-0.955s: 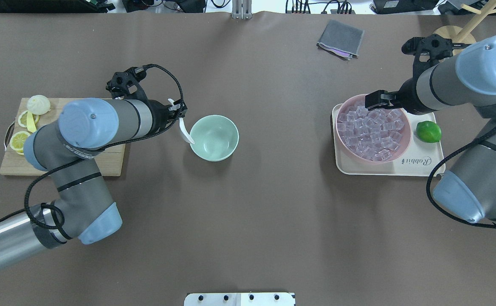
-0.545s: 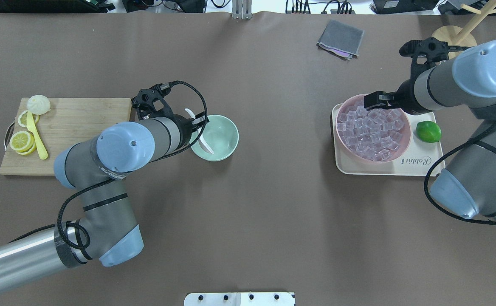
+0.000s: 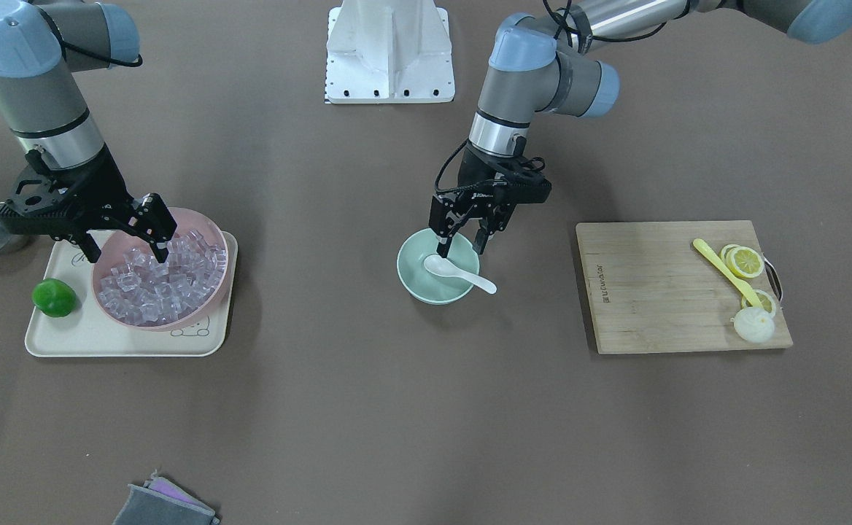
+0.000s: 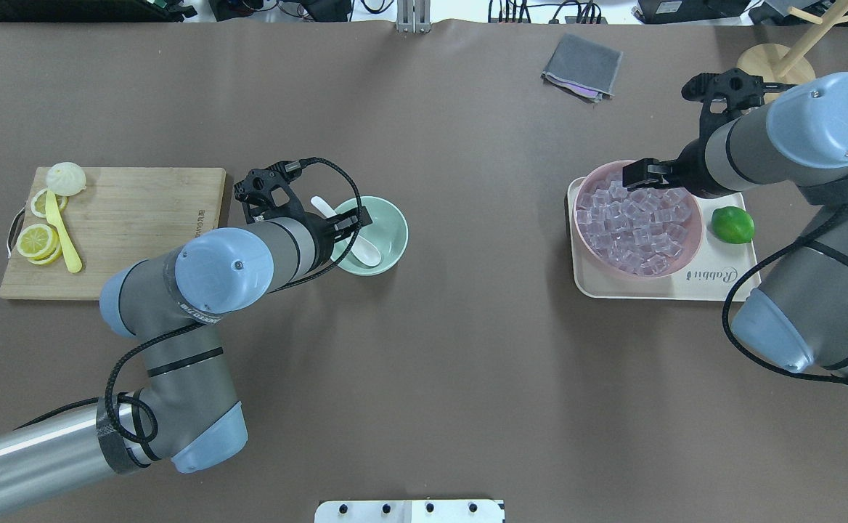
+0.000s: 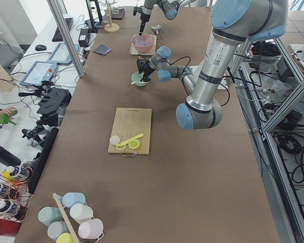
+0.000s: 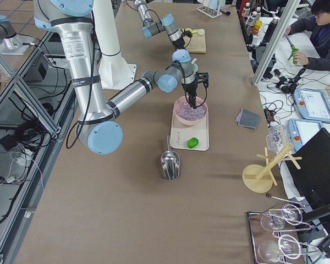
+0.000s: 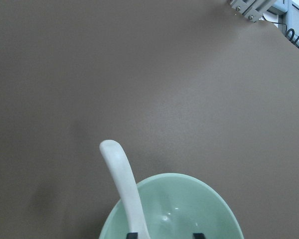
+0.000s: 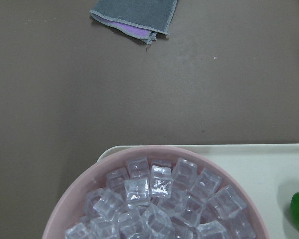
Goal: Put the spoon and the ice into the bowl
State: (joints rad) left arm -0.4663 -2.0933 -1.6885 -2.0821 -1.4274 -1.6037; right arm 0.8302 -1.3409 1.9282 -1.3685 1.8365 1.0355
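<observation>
Lying in the bowl [image 3: 433, 295] at centre frame, handle over the rim, the spoon [image 3: 455, 273] is straddled, ungripped, by the parted, empty left pincer [image 3: 461, 244]. The ice [image 3: 156, 292] is heaped in the pink bowl [image 3: 222, 273] at left, directly beneath the nearer right pincer [image 3: 128, 251], spread open and empty.

In the overhead view the brown-covered table [image 4: 467, 363] carries a wooden cutting board [image 4: 141, 211] at centre left, the mint-green bowl [image 4: 395, 231] just right of it, a cream tray [image 4: 656, 289] at centre right, a folded grey cloth [image 4: 584, 65] near the top edge, and a wooden stand [image 4: 758, 57] in the upper right corner.
</observation>
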